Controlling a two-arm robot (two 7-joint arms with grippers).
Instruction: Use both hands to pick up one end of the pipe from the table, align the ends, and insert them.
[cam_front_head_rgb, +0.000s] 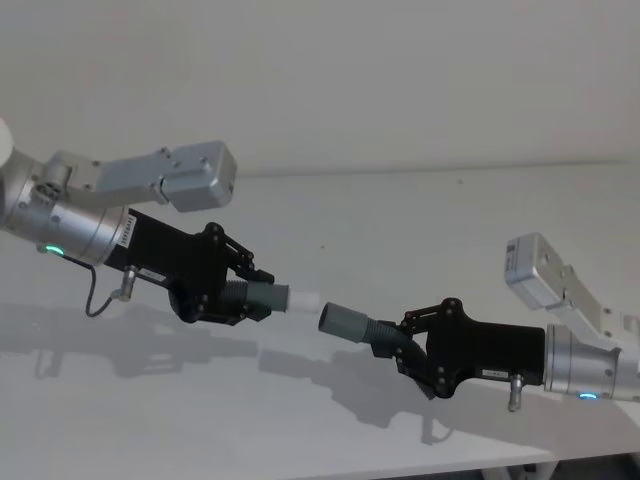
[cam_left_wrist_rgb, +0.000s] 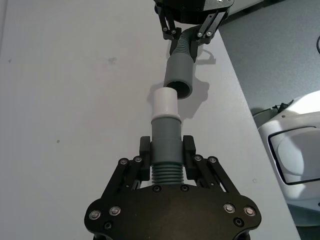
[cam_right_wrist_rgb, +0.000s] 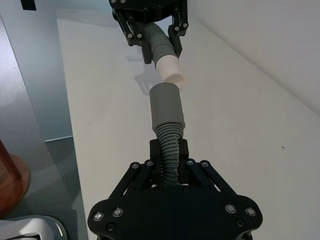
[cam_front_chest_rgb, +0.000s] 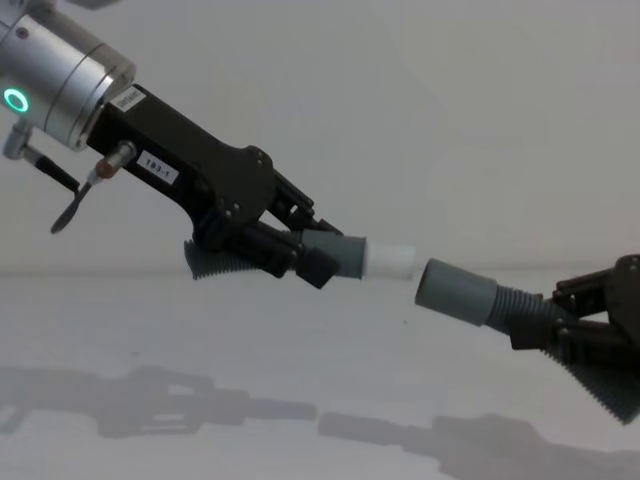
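**Grey pipe pieces, one white tip, black grippers**

Above the pale grey-white table (cam_front_head_rgb: 420, 210), the left gripper (cam_front_head_rgb: 250, 295) and right gripper (cam_front_head_rgb: 398, 345) are black on silver arms. The left pipe piece (cam_front_chest_rgb: 345, 255) is dark grey with a white tip (cam_front_chest_rgb: 392, 262); the right pipe piece (cam_front_chest_rgb: 480, 295) is grey throughout, ribbed behind its smooth socket mouth (cam_front_chest_rgb: 452, 287).

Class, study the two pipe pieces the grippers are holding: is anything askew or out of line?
Slightly. The white tip on the piece in the left gripper and the grey socket mouth on the piece in the right gripper face each other across a small gap, but their axes don't quite match: the socket sits a little lower and angled. Nothing looks damaged.
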